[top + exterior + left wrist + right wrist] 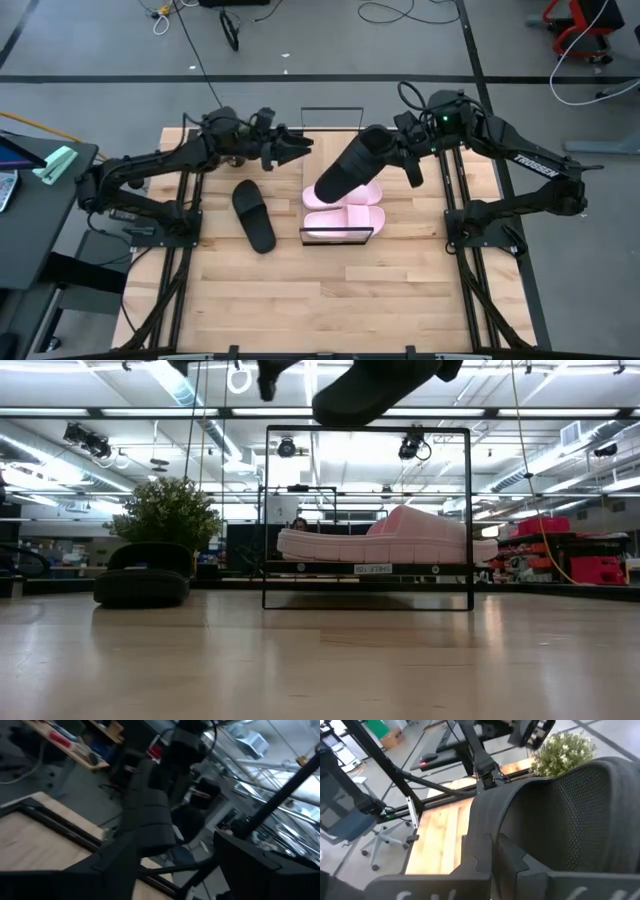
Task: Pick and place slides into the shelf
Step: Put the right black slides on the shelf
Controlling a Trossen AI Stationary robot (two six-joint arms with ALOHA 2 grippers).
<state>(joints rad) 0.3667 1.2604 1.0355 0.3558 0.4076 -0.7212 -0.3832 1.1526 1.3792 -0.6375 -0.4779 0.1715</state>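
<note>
The black open-toe slide sandal [348,167] hangs above the shelf, its long axis slanting from the right gripper [392,143] down toward the table's front-left. The low wire-framed shelf [337,236] holds two pale pink slides [343,207] side by side, and a second black slide [253,214] lies on the wooden tabletop [330,300] to their left. The right gripper is clamped on the lifted slide's strap, while the left gripper [296,148] hovers near the shelf's back with fingers spread and empty.

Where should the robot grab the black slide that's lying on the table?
Probably by the wide strap of the black slide on the table, coming straight down from above. It lies flat and sole-down, alone on bare wood, with its strap arching up, so one finger could slip under the strap.
</note>
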